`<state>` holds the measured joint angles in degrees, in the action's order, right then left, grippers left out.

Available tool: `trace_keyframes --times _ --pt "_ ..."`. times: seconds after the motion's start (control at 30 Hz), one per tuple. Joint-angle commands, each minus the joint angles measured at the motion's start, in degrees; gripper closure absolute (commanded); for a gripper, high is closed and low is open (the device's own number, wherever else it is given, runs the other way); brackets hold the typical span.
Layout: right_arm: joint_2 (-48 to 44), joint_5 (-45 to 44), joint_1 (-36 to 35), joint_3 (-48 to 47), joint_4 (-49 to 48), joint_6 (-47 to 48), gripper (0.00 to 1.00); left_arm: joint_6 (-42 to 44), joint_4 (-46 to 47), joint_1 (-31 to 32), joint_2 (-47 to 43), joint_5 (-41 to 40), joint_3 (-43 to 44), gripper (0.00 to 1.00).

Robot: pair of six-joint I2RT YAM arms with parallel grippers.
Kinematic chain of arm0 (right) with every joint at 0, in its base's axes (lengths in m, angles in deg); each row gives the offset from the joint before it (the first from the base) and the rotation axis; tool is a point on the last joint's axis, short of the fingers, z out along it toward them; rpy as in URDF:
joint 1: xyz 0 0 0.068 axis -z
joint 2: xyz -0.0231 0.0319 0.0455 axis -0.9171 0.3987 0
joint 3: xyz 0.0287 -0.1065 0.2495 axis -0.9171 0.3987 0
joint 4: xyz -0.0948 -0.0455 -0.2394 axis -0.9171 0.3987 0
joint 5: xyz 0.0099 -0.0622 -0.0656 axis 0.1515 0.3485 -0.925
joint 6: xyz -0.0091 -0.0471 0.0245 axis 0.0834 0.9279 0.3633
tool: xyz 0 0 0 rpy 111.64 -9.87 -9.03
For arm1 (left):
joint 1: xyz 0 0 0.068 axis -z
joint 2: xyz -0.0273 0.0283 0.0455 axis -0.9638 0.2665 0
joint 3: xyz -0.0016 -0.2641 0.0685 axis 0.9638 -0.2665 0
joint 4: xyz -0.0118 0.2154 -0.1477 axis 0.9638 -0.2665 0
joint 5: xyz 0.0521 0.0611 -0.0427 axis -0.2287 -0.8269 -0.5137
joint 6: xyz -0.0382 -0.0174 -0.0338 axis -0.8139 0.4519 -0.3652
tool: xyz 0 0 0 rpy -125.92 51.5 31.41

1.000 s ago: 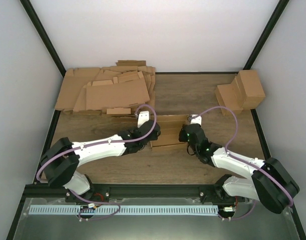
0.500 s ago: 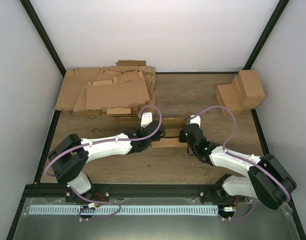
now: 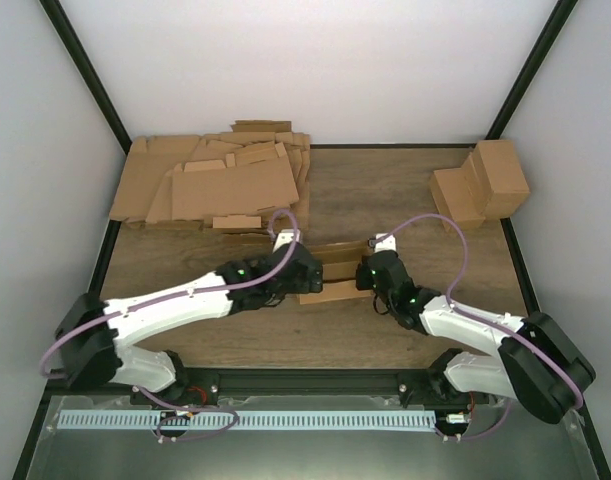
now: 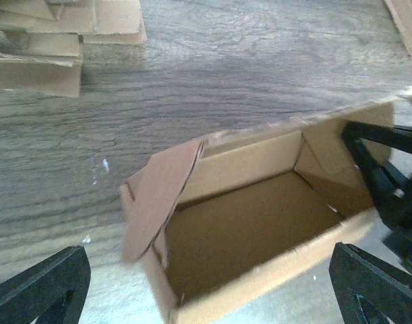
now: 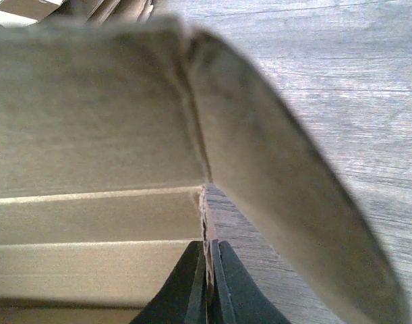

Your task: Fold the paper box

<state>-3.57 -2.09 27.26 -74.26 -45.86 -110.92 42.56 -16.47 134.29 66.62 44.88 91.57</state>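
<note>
Left gripper (image 4: 207, 277) stands released. Its two black fingers (image 4: 40, 287) are spread to the bottom corners of the left wrist view, and the paper box (image 4: 259, 223) lies between and just beyond them, touched by neither. Right gripper (image 5: 207, 260) is clenched on that box. Its fingertips (image 5: 189, 293) pinch a thin cardboard edge where a wall meets a rounded flap. In the left wrist view its dark fingers (image 4: 371, 162) show at the right end of the box.

The paper box rests on the wooden table (image 3: 385, 190), about midway across and between the two wrists, nearer the arm bases than the back wall. It is partly formed into a shallow open tray, with floor and long walls standing and the mouth facing up. At its left end a rounded side flap (image 4: 158, 196) stands tilted across the corner of the opening, not tucked in.

A loose heap of flat cardboard sheets (image 3: 215, 180) lies at the far left of the table, apart from the box. Plain cardboard cuboids (image 3: 490, 180) stand close together at the far right, well apart from both grippers.
</note>
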Motion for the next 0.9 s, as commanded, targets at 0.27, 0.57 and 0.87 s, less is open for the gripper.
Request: trace_keyframes --times 0.27,0.57,0.87 --pt "1.08 4.10 -0.66 0.55 -3.98 3.60 0.95 21.38 -14.90 -0.51 -10.45 6.42 8.82 0.00" --pt "0.00 6.01 -0.66 1.58 -5.14 4.40 0.95 41.40 -19.87 -0.81 1.01 3.28 20.88 0.13" --pt "0.43 6.93 -0.66 0.95 -4.32 5.00 0.95 46.76 -16.31 -0.83 8.49 1.82 24.59 0.22"
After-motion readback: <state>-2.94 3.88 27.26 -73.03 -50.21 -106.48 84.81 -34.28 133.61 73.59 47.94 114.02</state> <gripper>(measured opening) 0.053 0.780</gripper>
